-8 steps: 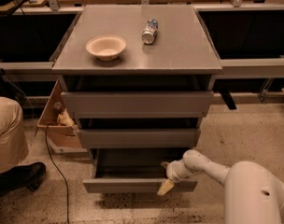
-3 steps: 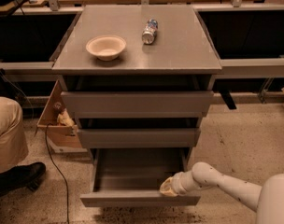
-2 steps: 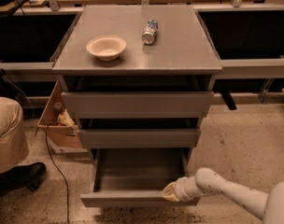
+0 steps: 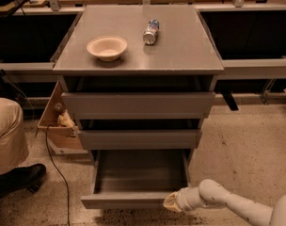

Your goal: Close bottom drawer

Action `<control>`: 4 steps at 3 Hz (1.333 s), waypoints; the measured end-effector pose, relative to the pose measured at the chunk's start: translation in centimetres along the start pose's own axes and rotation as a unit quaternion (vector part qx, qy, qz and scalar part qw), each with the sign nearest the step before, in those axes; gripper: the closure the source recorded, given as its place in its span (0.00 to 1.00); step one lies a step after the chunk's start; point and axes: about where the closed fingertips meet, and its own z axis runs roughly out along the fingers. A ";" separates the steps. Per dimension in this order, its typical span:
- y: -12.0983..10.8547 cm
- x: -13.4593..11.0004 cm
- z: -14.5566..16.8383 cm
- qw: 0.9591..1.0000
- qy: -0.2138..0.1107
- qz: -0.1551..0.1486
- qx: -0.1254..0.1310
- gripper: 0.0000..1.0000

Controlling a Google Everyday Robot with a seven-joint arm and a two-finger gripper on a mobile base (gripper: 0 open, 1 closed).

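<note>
The grey cabinet (image 4: 180, 55) stands in the middle of the view, with three drawers one under the other. The bottom drawer (image 4: 129, 200) is at 6 o'clock from the cabinet top. It is pulled far out toward the camera, so its shallow grey box is open to see and nothing lies inside. Its flat front panel is the lowest part of the cabinet, close to the speckled floor (image 4: 246, 145).

The gripper (image 4: 173, 202) is at about 5 o'clock in the view, at the end of the white arm (image 4: 227, 205) that comes in from the lower right corner. It is at the right end of the front panel of the bottom drawer and seems to touch it. It is clenched.

The middle drawer (image 4: 139, 139) and the top drawer (image 4: 138, 105) are both pushed in further. On the cabinet top a pale bowl (image 4: 107, 47) stands at 10 o'clock, and a can (image 4: 151, 31) lies on its side at 12 o'clock, just beside the bowl.

At 9 o'clock from the cabinet there is a cardboard box (image 4: 53, 126), and further left a person's leg (image 4: 6, 133) with a black shoe (image 4: 16, 179).
</note>
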 end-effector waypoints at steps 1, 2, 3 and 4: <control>0.1 1.1 0.9 1.000 -0.003 -0.007 0.008 1.00; -0.7 2.1 2.3 0.999 -0.003 -0.030 0.022 1.00; -1.6 2.5 4.0 0.998 -0.006 -0.050 0.030 1.00; -5.0 1.5 6.6 0.995 -0.019 -0.083 0.043 1.00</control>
